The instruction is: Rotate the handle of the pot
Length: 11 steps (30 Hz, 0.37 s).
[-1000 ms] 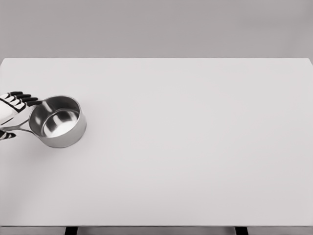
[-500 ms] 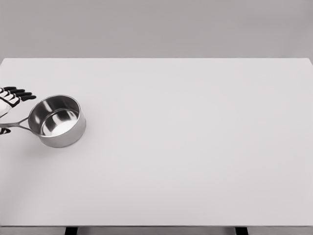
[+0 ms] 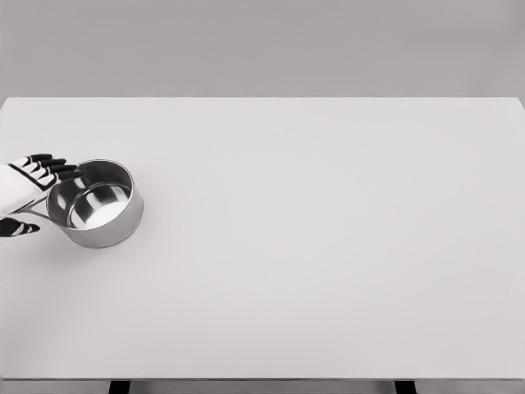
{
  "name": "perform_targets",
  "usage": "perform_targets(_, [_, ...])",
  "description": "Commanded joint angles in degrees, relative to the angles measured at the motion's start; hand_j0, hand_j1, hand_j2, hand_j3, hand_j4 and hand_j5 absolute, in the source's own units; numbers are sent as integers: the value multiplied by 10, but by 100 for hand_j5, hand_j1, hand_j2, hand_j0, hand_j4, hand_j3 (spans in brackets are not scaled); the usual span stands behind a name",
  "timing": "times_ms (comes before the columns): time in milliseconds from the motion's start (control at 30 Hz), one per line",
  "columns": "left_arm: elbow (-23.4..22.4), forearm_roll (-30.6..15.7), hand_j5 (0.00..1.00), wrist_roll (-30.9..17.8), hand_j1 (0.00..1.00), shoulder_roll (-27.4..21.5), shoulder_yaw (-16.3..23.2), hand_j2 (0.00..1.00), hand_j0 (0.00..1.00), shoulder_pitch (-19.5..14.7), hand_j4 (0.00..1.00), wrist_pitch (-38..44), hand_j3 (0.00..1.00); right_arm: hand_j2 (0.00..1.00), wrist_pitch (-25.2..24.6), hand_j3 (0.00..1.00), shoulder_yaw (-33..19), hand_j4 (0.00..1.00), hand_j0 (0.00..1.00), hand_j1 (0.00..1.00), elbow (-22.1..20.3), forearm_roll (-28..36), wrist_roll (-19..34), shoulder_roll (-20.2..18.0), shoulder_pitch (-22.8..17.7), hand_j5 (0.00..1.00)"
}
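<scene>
The left hand (image 3: 29,193) straddles the pot handle (image 3: 31,212) at the bench's (image 3: 328,271) far left edge, fingers above, thumb below; it looks open around it, though contact is hard to judge. Close the grip, then swing gently so the pot (image 3: 95,203) pivots without tipping.

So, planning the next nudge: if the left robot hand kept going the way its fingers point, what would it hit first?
Probably the steel saucepan: the left robot hand points right, fingertips already at its rim, though depth is unclear.
</scene>
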State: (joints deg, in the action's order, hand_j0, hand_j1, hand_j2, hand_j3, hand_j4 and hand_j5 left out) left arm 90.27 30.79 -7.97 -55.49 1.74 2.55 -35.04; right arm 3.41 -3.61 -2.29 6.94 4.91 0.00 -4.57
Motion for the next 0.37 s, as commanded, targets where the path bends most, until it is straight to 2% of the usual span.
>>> perform_targets(0, [31, -6, 100, 1, 100, 0, 0, 100, 100, 0, 100, 0, 100, 100, 0, 100, 0, 100, 100, 100, 0, 0, 0, 0, 0, 100])
perform_targets(333, [48, -8, 100, 2, 100, 0, -1, 100, 100, 3, 100, 0, 100, 100, 0, 100, 0, 100, 100, 100, 0, 0, 0, 0, 0, 100])
